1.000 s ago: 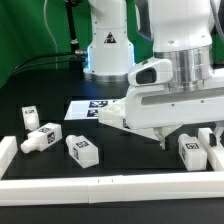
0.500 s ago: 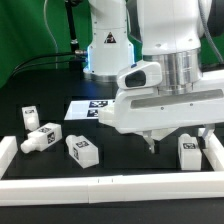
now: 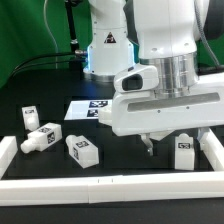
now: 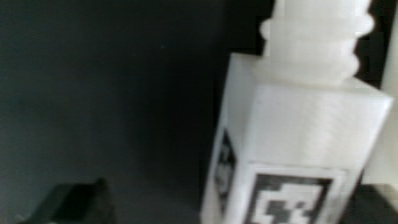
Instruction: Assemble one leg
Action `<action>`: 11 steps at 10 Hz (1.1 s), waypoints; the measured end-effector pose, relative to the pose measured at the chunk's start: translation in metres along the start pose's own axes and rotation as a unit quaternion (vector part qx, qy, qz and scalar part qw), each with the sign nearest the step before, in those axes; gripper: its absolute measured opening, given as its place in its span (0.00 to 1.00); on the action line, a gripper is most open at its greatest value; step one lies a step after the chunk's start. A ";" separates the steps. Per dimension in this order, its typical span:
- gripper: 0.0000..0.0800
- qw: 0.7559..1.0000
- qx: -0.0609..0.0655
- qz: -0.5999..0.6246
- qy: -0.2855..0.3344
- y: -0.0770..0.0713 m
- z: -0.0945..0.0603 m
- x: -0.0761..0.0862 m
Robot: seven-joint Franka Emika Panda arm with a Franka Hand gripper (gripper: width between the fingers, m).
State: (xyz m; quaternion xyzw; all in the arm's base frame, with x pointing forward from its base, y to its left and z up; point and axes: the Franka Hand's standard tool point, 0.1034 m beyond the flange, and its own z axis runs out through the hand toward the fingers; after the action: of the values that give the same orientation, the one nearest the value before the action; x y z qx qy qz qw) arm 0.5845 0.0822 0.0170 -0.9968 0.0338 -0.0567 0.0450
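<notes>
A leg (image 3: 185,152), a chunky white peg with a square tag, lies on the black table near the exterior view's right rail. My gripper (image 3: 175,146) has come down over it, and one dark finger (image 3: 148,146) shows to its left. In the wrist view the leg (image 4: 294,120) lies by the right finger, with its narrow neck (image 4: 311,35) pointing away. My gripper (image 4: 228,205) is open: one finger (image 4: 71,203) stands well apart from the leg, and the other is barely visible at the leg's far side. Three more legs (image 3: 83,150) (image 3: 40,138) (image 3: 30,117) lie to the left.
White border rails (image 3: 100,186) frame the table at the front, left and right. The marker board (image 3: 85,108) lies flat behind the legs. The arm's white base (image 3: 105,50) stands at the back against a green backdrop.
The hand has shifted toward the exterior view's left and now straddles the right-hand leg. That leg has turned and shifted left; the other legs have not moved.
</notes>
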 end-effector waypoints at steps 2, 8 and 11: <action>0.53 1.000 0.000 0.000 0.000 0.000 0.000 0.000; 0.35 0.999 0.000 -0.049 -0.012 0.027 -0.031 0.008; 0.36 0.996 -0.003 -0.084 -0.008 0.080 -0.073 -0.016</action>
State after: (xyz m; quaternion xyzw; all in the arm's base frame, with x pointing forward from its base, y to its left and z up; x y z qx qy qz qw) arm 0.5554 -0.0028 0.0798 -0.9967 -0.0504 -0.0526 0.0371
